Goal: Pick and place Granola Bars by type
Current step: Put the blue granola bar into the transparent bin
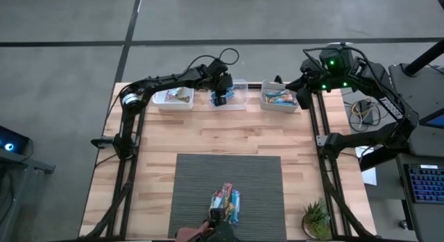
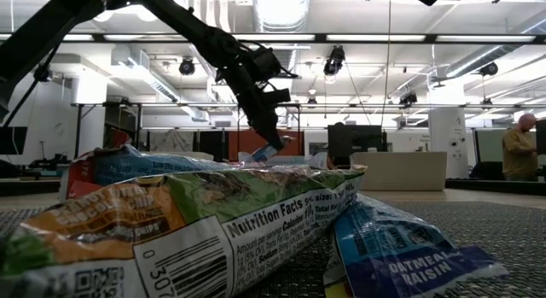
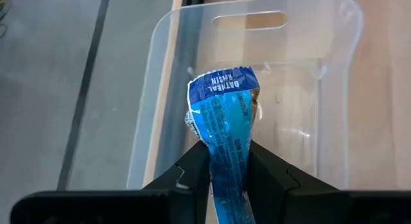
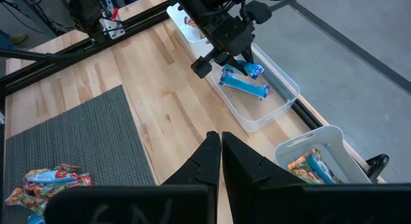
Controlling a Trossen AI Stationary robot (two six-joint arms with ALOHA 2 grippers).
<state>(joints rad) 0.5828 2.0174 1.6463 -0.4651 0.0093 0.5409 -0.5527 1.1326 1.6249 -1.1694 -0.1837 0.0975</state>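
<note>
My left gripper (image 1: 220,96) hangs over the middle clear bin (image 1: 238,89) at the table's far edge, shut on a blue Granola Bar (image 3: 221,121). The right wrist view shows another blue bar (image 4: 244,86) lying on that bin's floor. A pile of blue and multicoloured bars (image 1: 226,199) rests on the grey mat near the front edge. My right gripper (image 4: 220,147) waits shut and bare, high at the far right. My left gripper pinches the blue bar's two long edges (image 3: 226,161) between its two fingers (image 3: 192,167). The fingers slant down from the near left side and lie across the bar. The bar juts ahead of the fingertips, its crimped end (image 3: 221,81) hanging free over the bin.
A bin with multicoloured bars (image 1: 173,98) stands left of the middle one, and a white bin with mixed bars (image 1: 279,98) stands to its right. A small green plant (image 1: 316,218) sits at the near right corner. Bare wood lies between the bins and the mat (image 1: 201,179).
</note>
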